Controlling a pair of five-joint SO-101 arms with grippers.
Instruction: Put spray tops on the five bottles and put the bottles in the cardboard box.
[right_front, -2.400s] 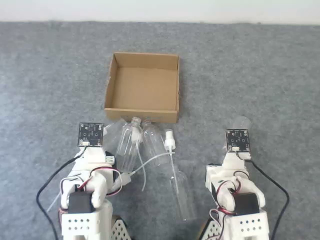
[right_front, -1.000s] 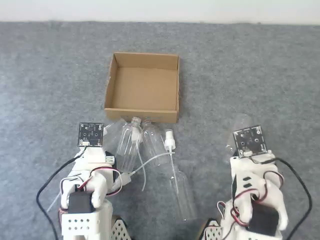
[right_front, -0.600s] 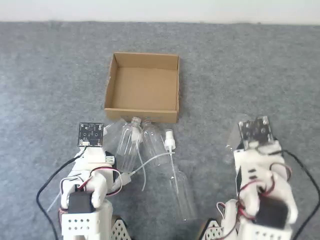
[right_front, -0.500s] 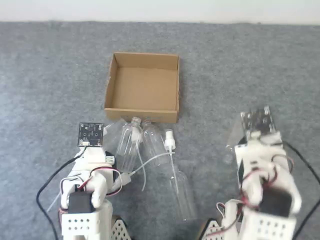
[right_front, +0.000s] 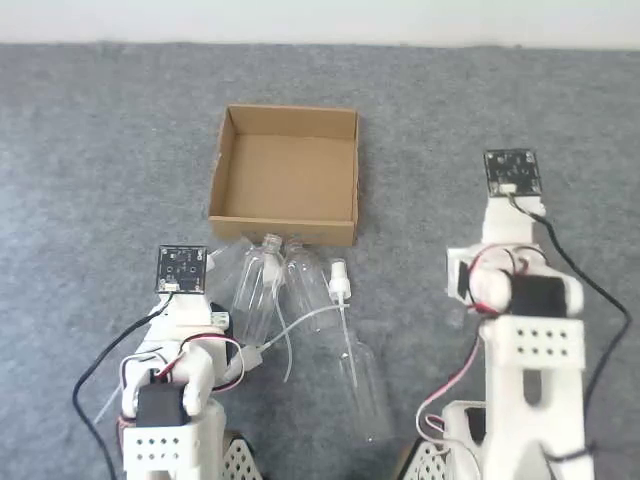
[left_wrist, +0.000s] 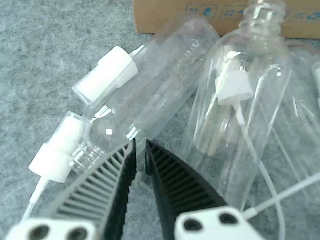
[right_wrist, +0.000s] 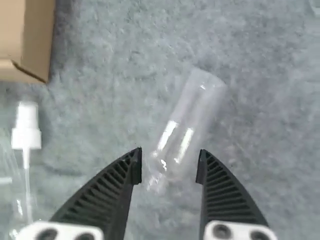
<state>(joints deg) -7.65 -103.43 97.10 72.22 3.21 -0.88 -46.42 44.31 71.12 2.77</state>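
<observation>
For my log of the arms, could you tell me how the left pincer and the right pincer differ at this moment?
The left pincer is shut, while the right pincer is open. The left pincer sits beside a heap of bottles, whereas the right pincer hangs over a lone bottle. Both are black and ribbed, and both hold nothing.

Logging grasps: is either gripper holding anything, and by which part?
Nothing is held. The right gripper is open over the end of a clear bottle; the left gripper is shut, empty.
</observation>
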